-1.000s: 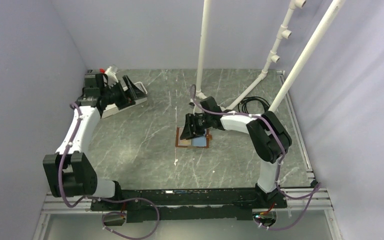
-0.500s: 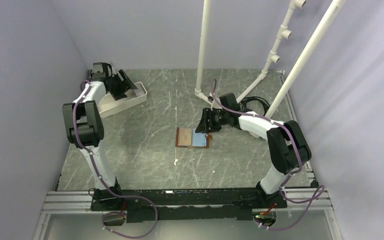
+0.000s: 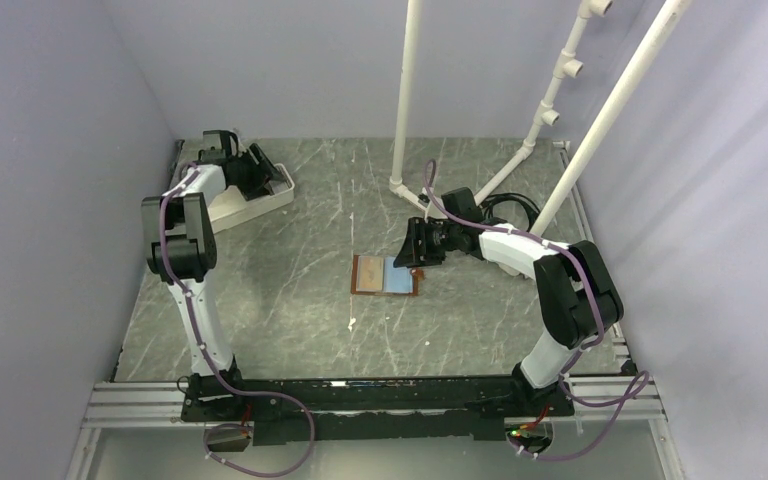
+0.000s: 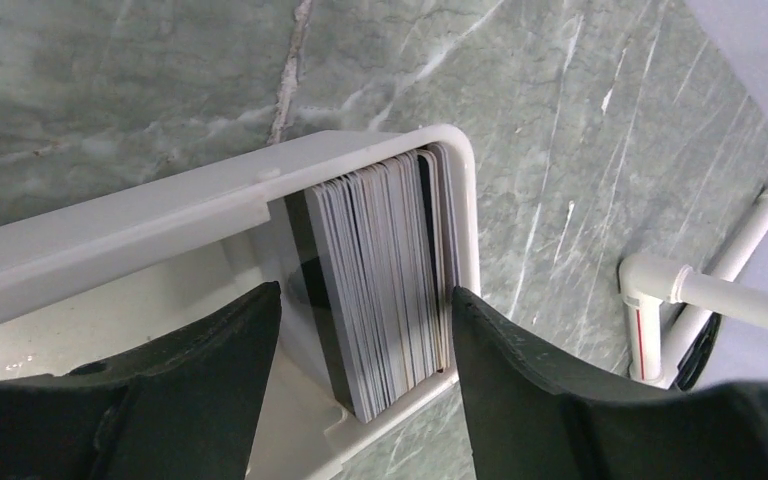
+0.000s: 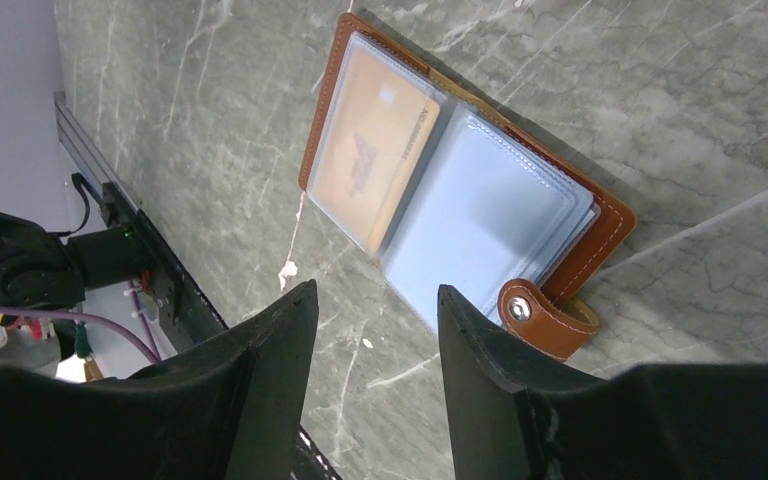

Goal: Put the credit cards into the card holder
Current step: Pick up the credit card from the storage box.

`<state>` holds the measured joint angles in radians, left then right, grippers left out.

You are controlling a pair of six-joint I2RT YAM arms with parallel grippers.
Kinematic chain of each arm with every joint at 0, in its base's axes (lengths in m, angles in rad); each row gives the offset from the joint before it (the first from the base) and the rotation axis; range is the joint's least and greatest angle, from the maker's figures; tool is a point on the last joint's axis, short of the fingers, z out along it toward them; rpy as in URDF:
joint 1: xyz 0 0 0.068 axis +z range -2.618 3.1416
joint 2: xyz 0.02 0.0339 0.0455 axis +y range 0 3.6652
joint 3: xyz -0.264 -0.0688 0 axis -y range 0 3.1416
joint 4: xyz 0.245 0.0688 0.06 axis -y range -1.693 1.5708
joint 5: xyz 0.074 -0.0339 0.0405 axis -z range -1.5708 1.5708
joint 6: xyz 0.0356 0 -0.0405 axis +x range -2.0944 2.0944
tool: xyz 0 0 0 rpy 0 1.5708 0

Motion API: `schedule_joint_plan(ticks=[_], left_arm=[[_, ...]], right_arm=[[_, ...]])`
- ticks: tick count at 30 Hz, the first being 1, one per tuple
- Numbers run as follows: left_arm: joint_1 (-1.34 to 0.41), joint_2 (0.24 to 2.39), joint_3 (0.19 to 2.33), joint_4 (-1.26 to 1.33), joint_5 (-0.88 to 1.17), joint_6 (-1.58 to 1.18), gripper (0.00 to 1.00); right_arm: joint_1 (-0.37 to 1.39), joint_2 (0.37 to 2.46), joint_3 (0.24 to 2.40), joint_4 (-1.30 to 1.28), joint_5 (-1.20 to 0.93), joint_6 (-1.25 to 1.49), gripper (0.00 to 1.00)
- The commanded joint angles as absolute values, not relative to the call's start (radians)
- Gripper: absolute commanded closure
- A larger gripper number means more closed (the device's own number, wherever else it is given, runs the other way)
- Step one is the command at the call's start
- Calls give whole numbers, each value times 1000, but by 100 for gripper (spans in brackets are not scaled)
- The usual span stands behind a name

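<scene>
Your left end effector (image 4: pixel 362 295), wide and empty, hangs over one stack of credit cards (image 4: pixel 375 220) in the tray (image 4: pixel 160 215) corner; your right end effector (image 5: pixel 375 295), wide and empty, overlooks one card holder (image 5: pixel 460 210) on open bench (image 5: pixel 210 150).

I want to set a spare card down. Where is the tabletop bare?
Bare: the marble between the white tray and the card holder, and the strip between the holder and the arm bases. Crowded: the far right, with pipe feet, black cable and the right gripper beside the holder.

Both arms (image 3: pixel 198 318) have white links, black joints and purple cables (image 5: pixel 50 311).
</scene>
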<state>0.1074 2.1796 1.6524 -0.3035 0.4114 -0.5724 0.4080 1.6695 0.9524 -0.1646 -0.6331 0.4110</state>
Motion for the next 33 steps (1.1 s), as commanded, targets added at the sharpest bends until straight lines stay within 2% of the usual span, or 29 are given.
schedule_joint_plan(ticks=[1,11,16,33], left_arm=[[106,2174,1691,-237,457,-592,33],[107,2145,1699,-238,492,-607,46],[107,2147,1710,-258,494,-603,58],[129,2077,1720,-371,476,-550,78]], right_arm=[[402,1648,951,-143,-641,393,50],[402,1650,947,-135,-649,400,50],[402,1645,941,-138,-647,397,50],[402,1641,931,-126,-649,410,51]])
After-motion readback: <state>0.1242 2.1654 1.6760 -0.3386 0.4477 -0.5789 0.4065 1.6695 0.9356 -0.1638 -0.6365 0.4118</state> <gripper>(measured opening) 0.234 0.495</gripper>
